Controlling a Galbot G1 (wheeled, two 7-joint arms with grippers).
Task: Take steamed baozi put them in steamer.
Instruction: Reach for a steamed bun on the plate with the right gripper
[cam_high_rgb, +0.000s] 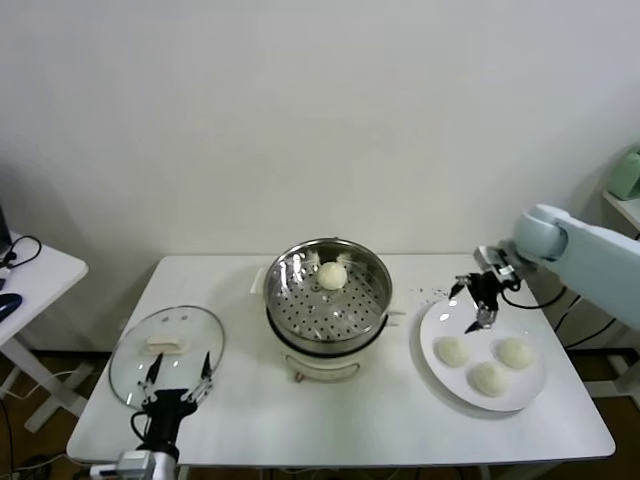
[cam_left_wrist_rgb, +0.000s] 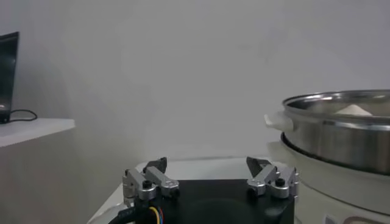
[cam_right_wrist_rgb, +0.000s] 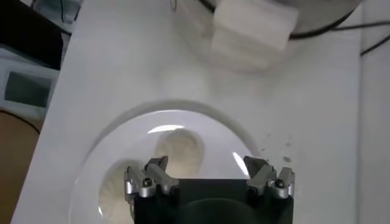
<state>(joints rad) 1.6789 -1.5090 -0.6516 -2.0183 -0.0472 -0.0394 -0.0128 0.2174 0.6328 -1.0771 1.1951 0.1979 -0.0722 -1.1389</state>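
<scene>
Right gripper (cam_high_rgb: 478, 303) hangs over the back left part of the plate (cam_high_rgb: 440, 375), its jaws spread wide and empty, just above and behind the nearest bun. From the head view three baozi (cam_high_rgb: 453, 350) lie on that plate at the table's right side, close together but apart from one another, and a fourth baozi (cam_high_rgb: 332, 275) sits on the perforated tray inside the steamer (cam_high_rgb: 375, 285) at the table's middle, toward the pot's back wall. The right wrist view gives what the head view cannot: looking straight down between the two fingers (cam_right_wrist_rgb: 149, 178), it shows the plate's rim (cam_right_wrist_rgb: 116, 122) curving round below and one pale bun (cam_right_wrist_rgb: 180, 149) directly under the gap, not touched by either finger, with a second bun partly hidden behind the gripper body; the steamer's cream base (cam_right_wrist_rgb: 250, 27) shows at the far edge. Left gripper (cam_high_rgb: 178, 380) is held up at the table's front left, over the near edge of the glass lid (cam_high_rgb: 135, 355), jaws open and holding nothing. Its wrist view looks level across the table (cam_left_wrist_rgb: 201, 164), showing the steamer's steel wall (cam_left_wrist_rgb: 341, 137) from the side and only the top of the bun (cam_left_wrist_rgb: 353, 110) above the rim, while the plate lies out of its sight.
</scene>
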